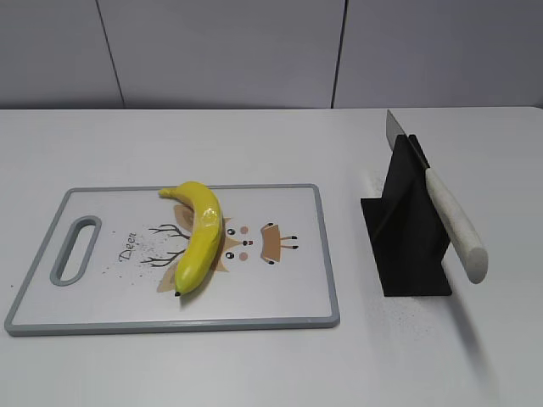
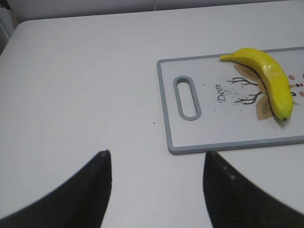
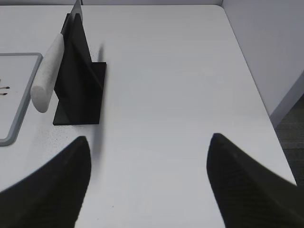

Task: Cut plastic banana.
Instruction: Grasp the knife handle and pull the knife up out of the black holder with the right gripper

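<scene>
Both grippers stand open above the table (image 1: 254, 365): the left gripper (image 2: 156, 183) has the plastic banana (image 2: 268, 78) ahead-right on the cutting board (image 2: 209, 137); the right gripper (image 3: 148, 178) has the knife (image 3: 47, 80) ahead-left in its black stand (image 3: 78, 85).

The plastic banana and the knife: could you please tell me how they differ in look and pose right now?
The plastic banana is glossy yellow and curved; the knife is straight, with a speckled white handle and a grey blade. The banana lies flat on the cutting board, while the knife leans at a slant in the black stand, handle jutting outward. The banana sits left of the stand, the knife to the right. Neither is touched by a pincer.
</scene>
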### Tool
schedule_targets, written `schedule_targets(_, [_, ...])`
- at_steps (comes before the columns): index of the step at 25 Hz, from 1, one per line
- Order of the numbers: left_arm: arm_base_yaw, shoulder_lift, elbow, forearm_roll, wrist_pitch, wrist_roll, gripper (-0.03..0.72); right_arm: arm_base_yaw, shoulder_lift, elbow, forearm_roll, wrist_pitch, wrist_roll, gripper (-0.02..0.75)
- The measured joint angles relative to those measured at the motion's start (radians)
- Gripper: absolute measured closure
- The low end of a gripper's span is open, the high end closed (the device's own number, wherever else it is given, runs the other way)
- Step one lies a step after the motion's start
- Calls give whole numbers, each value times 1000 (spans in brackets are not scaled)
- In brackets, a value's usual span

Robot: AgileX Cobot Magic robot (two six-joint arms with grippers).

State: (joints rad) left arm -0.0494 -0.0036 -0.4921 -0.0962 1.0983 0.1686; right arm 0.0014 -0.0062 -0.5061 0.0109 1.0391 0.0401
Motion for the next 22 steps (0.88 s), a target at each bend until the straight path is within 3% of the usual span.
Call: schedule_targets(22, [0,0,0,0,0,0,100,0,0,0,0,0,0,164])
